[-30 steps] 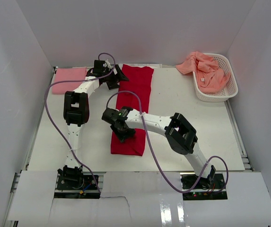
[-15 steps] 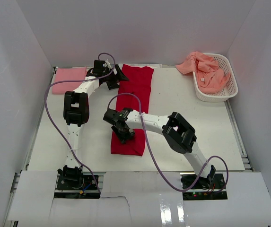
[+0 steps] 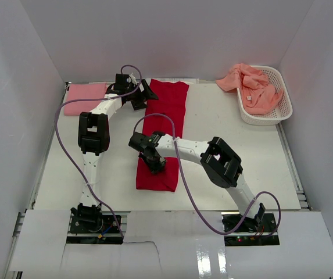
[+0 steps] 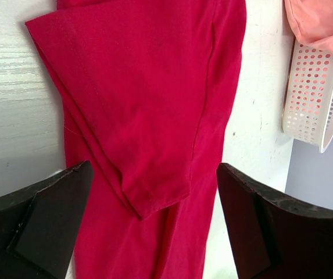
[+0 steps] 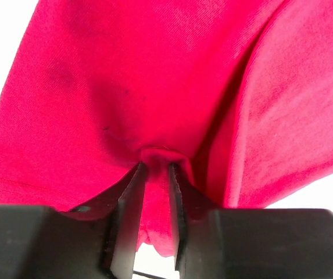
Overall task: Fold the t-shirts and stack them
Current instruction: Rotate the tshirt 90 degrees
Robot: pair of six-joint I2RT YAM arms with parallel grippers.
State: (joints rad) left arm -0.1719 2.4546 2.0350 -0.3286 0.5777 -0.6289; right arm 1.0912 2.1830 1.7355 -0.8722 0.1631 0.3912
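Observation:
A bright red t-shirt (image 3: 166,119) lies as a long folded strip down the middle of the table. My right gripper (image 3: 154,164) is shut on a pinch of its cloth near the strip's near end, and the right wrist view shows the red cloth (image 5: 154,104) bunched between the jaws of my right gripper (image 5: 154,174). My left gripper (image 3: 144,95) is open and empty at the strip's far left corner; the left wrist view shows the red shirt's sleeve (image 4: 149,116) between its spread fingers (image 4: 44,224). A folded pink t-shirt (image 3: 85,97) lies at the far left. Salmon-orange t-shirts (image 3: 251,86) lie heaped in the basket.
A white latticed basket (image 3: 282,110) stands at the far right, also in the left wrist view (image 4: 308,96). White walls close the table on the left, back and right. Purple cables loop off both arms.
My right gripper has closed on the red cloth near the near end. The left arm has not moved.

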